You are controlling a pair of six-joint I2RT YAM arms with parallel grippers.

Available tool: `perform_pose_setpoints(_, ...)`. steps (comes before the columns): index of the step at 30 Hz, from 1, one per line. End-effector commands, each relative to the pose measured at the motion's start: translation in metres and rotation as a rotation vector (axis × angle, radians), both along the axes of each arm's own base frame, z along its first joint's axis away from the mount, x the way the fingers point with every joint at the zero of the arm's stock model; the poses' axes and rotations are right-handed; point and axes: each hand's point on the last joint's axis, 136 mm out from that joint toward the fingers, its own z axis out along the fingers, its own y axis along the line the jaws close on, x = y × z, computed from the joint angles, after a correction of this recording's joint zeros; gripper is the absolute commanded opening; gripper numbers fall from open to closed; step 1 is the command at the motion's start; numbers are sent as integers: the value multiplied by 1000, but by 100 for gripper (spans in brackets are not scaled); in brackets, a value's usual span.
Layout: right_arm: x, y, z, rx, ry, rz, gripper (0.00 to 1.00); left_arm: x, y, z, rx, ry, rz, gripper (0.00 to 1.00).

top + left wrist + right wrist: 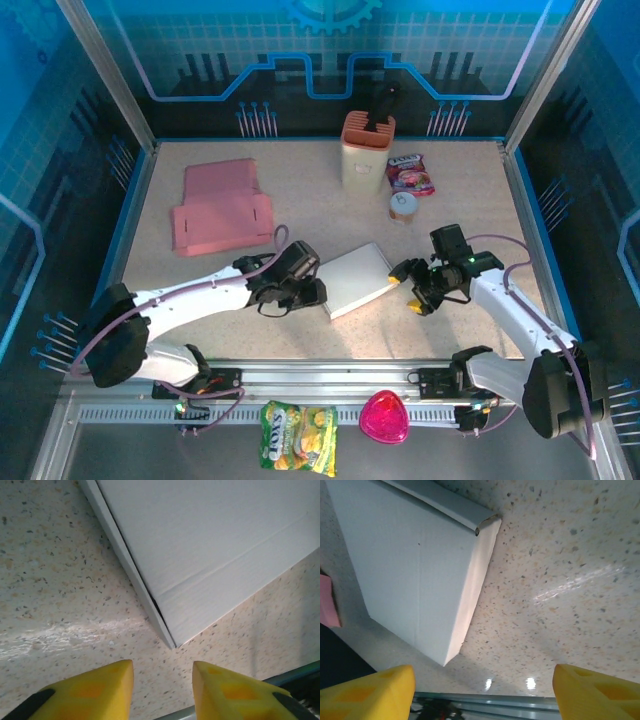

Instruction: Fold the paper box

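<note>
The paper box (355, 280) is a flat white closed carton lying mid-table between both arms. My left gripper (305, 297) sits at the box's near-left corner. In the left wrist view that gripper (163, 682) is open, its yellow fingertips (102, 690) apart over bare table, and the box (210, 545) corner lies just beyond them. My right gripper (407, 288) hovers just off the box's right edge. Seen from the right wrist, the gripper (482, 690) is open wide, with the box (410, 560) ahead and to the left, untouched.
A flat pink carton blank (220, 205) lies at the back left. A beige utensil holder (367, 150), a snack packet (410, 173) and a small can (403, 207) stand at the back. A yellow snack bag (298, 435) and a pink heart-shaped item (384, 418) lie before the rail.
</note>
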Motion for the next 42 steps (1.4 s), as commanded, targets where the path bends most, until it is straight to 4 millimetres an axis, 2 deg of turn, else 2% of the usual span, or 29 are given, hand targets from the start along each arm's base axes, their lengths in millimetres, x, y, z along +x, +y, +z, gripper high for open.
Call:
perform_pose_setpoints(1,4,-9,13,-63,-65,72,73,8,-8,-11,-111,87,107,41)
perform_pose_setpoints(4,9,-8,20,-83,-90,113,72,15,-11,-23,-154,140,142,41)
perform_pose_setpoints(9,16,-5,37,-109,-153,159,71,26,-19,-32,-156,146,142,39)
perform_pose_setpoints(14,16,-4,45,-114,-179,180,70,36,-39,-45,-194,161,120,27)
perform_pose_setpoints(15,21,-4,55,-115,-206,181,70,39,-43,-45,-199,160,117,24)
perform_pose_setpoints(18,22,-8,67,-142,-240,189,67,48,-57,-47,-214,154,104,17)
perform_pose_setpoints(22,24,-17,84,-187,-290,185,65,61,-91,-48,-231,154,60,13)
perform_pose_setpoints(29,23,-31,112,-239,-354,190,65,85,-155,-55,-267,147,-10,11)
perform_pose_setpoints(34,21,-35,119,-243,-366,208,65,103,-188,-46,-298,121,-43,14)
perform_pose_setpoints(38,23,-31,120,-220,-380,223,65,111,-190,-25,-289,77,-53,29)
perform_pose_setpoints(42,28,-17,115,-149,-388,245,66,111,-165,-1,-280,48,-31,34)
